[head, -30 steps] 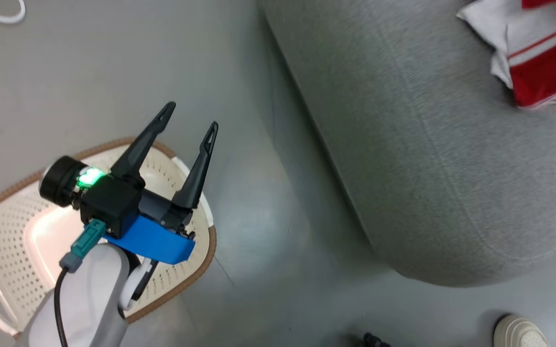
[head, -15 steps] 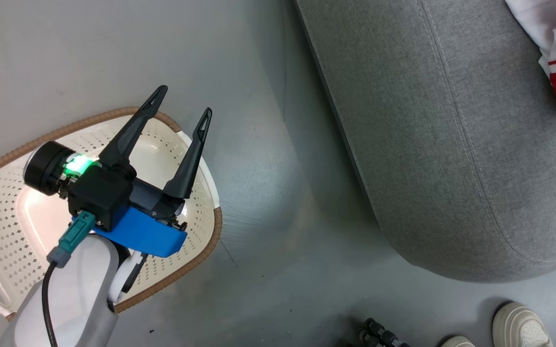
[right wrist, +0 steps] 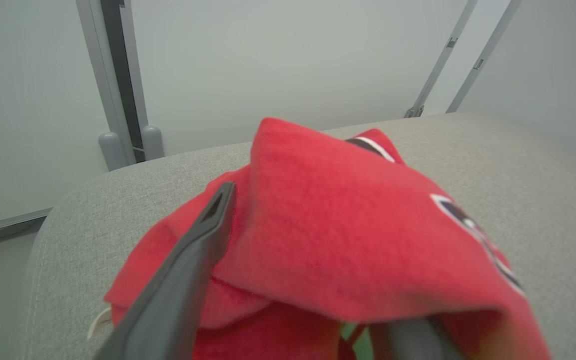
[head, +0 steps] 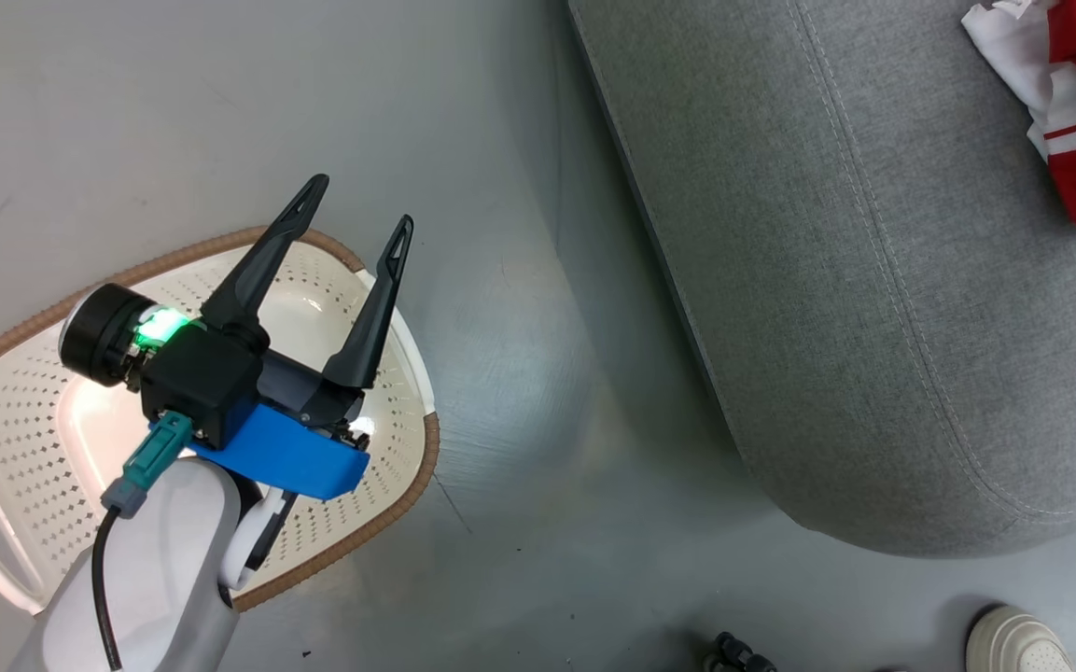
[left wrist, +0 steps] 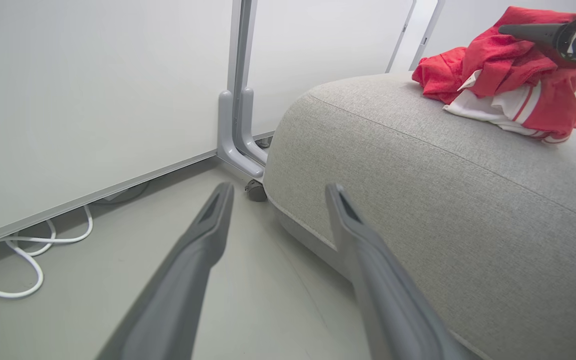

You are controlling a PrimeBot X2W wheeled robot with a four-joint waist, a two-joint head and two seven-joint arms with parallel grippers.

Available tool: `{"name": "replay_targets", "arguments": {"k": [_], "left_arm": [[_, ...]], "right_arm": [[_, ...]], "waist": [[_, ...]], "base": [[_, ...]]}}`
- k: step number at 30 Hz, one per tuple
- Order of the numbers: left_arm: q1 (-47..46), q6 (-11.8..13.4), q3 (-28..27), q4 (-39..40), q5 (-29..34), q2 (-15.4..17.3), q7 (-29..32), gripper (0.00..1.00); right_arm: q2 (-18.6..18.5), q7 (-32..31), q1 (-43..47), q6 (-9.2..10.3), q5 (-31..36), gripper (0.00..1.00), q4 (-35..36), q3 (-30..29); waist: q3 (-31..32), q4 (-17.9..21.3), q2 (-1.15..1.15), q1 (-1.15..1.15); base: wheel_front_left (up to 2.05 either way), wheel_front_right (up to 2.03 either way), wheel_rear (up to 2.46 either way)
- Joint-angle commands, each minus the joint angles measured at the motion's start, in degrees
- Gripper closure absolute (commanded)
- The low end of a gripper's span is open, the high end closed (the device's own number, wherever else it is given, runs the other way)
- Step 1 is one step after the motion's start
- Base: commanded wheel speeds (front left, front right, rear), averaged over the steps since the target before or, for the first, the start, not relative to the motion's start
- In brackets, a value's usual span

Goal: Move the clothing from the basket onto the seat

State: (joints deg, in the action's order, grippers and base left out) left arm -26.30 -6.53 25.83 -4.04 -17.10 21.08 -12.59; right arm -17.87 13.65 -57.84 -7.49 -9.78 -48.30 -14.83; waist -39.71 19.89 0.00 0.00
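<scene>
Though grey, floor [head: 220,112] under basket [head: 15,448]

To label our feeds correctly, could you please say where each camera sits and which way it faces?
Head: on the robot's head, looking down at basket and seat; left tool and forearm show.
Left wrist: on the left arm, facing along its fingers toward the seat's side and a wall.
Right wrist: on the right arm, facing clothing draped about its fingers.
Shared: all show seat and clothing; left wrist catches the right tool.
</scene>
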Motion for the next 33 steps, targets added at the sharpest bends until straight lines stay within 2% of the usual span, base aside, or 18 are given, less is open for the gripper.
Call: {"name": "replay_targets", "arguments": {"k": [1, 8, 19, 26, 33], "left_arm": [[-0.4, 0.3, -0.1, -0.5, -0.4, -0.2, -0.5, 0.00], [0.4, 0.4, 0.2, -2.4, -1.1, -1.5, -1.5, 0.00], [5.1, 0.3, -1.7, -7.6, -3.1, -6.7, -2.6, 0.00], [11.8, -0.1, -6.7, -8.6, -3.6, -10.7, -2.7, 0.00], [18.3, -0.6, -12.2, -9.4, -2.6, -13.6, -2.7, 0.00]], "right_arm": [[-0.5, 0.3, -0.3, -0.01, 0.1, 0.00, -0.4, 0.2], [-0.8, 0.5, 1.2, -0.01, 0.2, 0.00, -1.1, 0.5], [-0.9, 0.4, 10.8, -0.01, 0.8, 0.00, 1.4, 2.9], [-0.1, -1.4, 19.1, -0.01, 2.1, 0.00, 6.9, 5.8], [2.7, -3.6, 29.1, -0.01, 3.9, 0.00, 16.8, 8.3]], "waist": [[0.5, -0.3, 0.00, 0.00], [3.2, -1.2, 0.00, 0.00], [15.1, -4.6, 0.00, 0.00], [23.6, -7.5, 0.00, 0.00], [30.1, -10.9, 0.00, 0.00]], "base": [[0.00, 0.00, 0.00], [0.00, 0.00, 0.00], [0.00, 0.00, 0.00], [0.00, 0.00, 0.00], [0.00, 0.00, 0.00]]}}
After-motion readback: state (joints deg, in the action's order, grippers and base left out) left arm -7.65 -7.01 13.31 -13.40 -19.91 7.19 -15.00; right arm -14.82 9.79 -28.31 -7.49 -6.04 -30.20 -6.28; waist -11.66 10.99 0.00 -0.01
